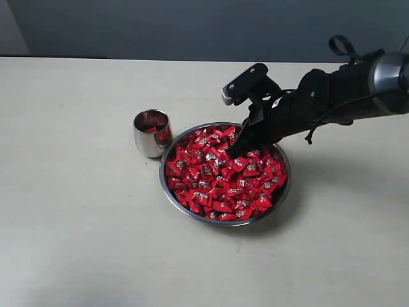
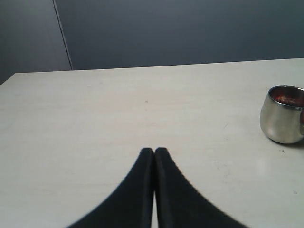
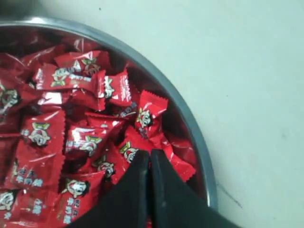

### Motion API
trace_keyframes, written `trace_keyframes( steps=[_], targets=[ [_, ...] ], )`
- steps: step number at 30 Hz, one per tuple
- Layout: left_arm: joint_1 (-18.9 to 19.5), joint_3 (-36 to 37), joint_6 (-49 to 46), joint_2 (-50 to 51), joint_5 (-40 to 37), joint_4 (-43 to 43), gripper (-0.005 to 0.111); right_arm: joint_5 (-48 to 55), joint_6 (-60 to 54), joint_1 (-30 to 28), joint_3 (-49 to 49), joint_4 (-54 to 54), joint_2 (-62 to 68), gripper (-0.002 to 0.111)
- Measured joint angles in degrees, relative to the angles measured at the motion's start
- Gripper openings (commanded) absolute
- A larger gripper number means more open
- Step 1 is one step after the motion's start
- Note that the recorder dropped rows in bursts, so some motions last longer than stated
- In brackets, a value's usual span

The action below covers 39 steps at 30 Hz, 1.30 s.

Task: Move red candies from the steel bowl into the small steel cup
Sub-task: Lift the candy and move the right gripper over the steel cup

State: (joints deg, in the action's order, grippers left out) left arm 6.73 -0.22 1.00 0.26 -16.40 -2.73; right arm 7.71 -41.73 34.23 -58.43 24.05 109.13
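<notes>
The steel bowl (image 1: 164, 181) sits mid-table, heaped with red candies (image 1: 217, 182). The small steel cup (image 1: 151, 135) stands against the bowl's left rim with some red candies inside. My right gripper (image 1: 235, 152) reaches down into the back of the pile. In the right wrist view its fingers (image 3: 150, 153) are pressed together on the wrapper of a red candy (image 3: 179, 164) close to the bowl's rim (image 3: 190, 124). My left gripper (image 2: 155, 151) hovers shut and empty over bare table, with the cup (image 2: 281, 121) off to one side.
The pale table (image 1: 77, 211) spreads wide around the bowl and cup. A dark wall (image 1: 192, 25) runs behind the table's far edge. The right arm (image 1: 332, 96) comes in from the right, above the table.
</notes>
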Motion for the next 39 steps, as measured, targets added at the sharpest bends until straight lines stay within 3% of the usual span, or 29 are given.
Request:
trace_keyframes(
  steps=[13, 23, 31, 39],
  targets=[
    [0.00, 0.00, 0.00, 0.00, 0.00, 0.00, 0.000, -0.93, 1.42, 0.00, 0.00, 1.59, -5.03, -0.001],
    [0.00, 0.00, 0.00, 0.00, 0.00, 0.00, 0.000, -8.42, 1.52, 2.04, -0.48, 3.05, -5.03, -0.001],
    [0.00, 0.00, 0.00, 0.00, 0.00, 0.00, 0.000, -8.77, 1.52, 3.69, -7.98, 2.84, -0.24, -0.001],
    [0.00, 0.00, 0.00, 0.00, 0.00, 0.00, 0.000, -8.89, 1.52, 8.93, -16.05, -1.21, 6.18, -0.001]
  ],
)
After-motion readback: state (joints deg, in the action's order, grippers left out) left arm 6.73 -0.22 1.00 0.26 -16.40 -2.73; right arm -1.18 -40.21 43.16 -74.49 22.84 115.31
